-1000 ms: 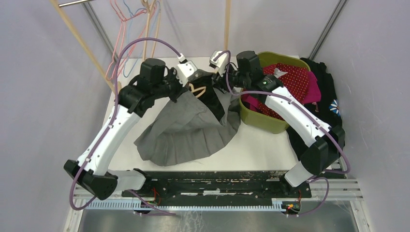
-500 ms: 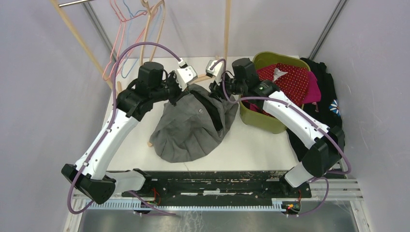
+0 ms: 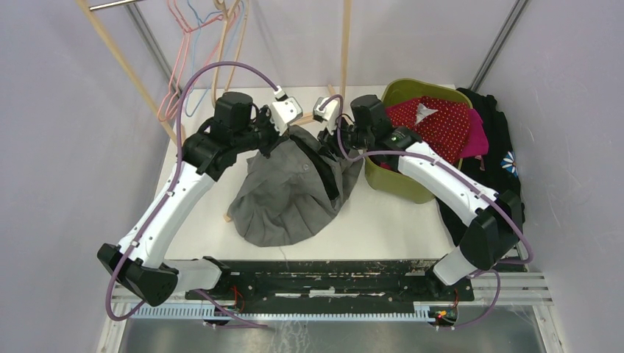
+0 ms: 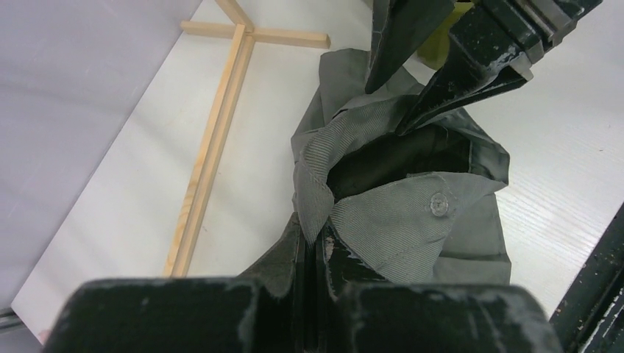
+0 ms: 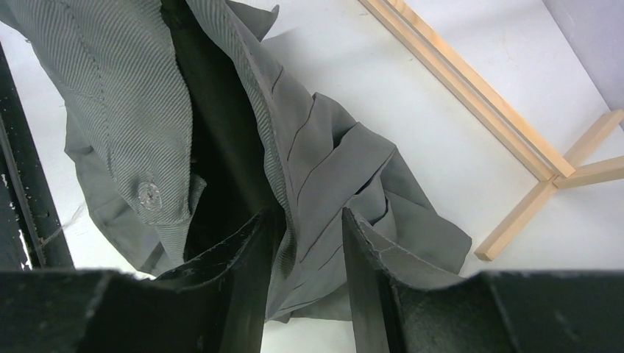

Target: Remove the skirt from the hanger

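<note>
The grey skirt hangs bunched in a heap, its hem on the white table. My left gripper is shut on the waistband's left side; in the left wrist view the fingers pinch a fold near the skirt's button. My right gripper is at the waistband's right side. In the right wrist view its jaws stand open, astride the pleated edge of the skirt. No hanger shows in the skirt; the dark inside of the waist is open.
A green basket holding a red dotted garment stands right of the skirt, with black clothes beyond it. Wire hangers hang on the wooden rack at the back left. The rack's wooden foot lies under the skirt.
The skirt was already held up by the waist and now hangs a little narrower. A tan hanger loop seen at the waist a second ago no longer shows. The right gripper shifted slightly down.
</note>
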`<action>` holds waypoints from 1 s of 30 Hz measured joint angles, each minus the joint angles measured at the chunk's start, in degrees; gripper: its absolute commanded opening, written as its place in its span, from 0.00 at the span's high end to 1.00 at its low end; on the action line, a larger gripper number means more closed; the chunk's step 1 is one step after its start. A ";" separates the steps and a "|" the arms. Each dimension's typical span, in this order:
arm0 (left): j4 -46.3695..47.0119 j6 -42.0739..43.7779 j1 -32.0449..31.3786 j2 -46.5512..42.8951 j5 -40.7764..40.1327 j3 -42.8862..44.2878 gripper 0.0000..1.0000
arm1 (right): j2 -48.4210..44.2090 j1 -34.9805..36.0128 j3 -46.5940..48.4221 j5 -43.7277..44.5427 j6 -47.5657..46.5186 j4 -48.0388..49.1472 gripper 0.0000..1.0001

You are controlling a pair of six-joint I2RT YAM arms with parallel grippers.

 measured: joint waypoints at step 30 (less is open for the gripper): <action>10.69 -11.82 -0.33 -2.75 -16.06 -0.48 0.69 | 6.51 0.87 5.75 2.86 8.98 -4.24 0.99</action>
